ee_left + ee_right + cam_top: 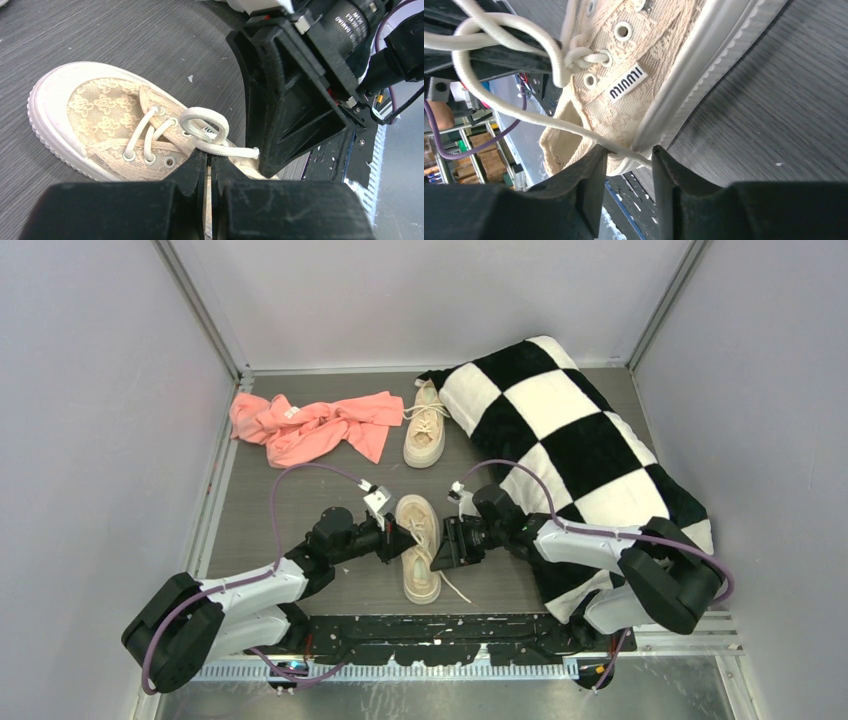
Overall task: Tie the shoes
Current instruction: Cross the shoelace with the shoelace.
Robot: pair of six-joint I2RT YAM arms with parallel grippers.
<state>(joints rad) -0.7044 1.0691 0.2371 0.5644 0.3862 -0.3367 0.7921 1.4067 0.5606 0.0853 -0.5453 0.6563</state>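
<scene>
The near beige shoe point(417, 558) lies toe-away between both arms, and the second shoe point(426, 425) lies farther back. My left gripper point(405, 538) point(211, 159) hangs over the near shoe point(95, 117) and is shut on a cream lace point(205, 125) where a small loop sits at its tips. From there one strand runs sideways to a right finger point(285, 100). My right gripper point(438, 545) point(629, 152) stands open beside the heel of the shoe point(649, 60), with a loose lace strand point(524, 112) crossing the gap between its fingers.
A pink cloth point(315, 428) lies at the back left. A black-and-white checkered pillow point(570, 440) fills the right side, close behind my right arm. The black rail point(450, 632) of the table's near edge runs just below the shoe's heel.
</scene>
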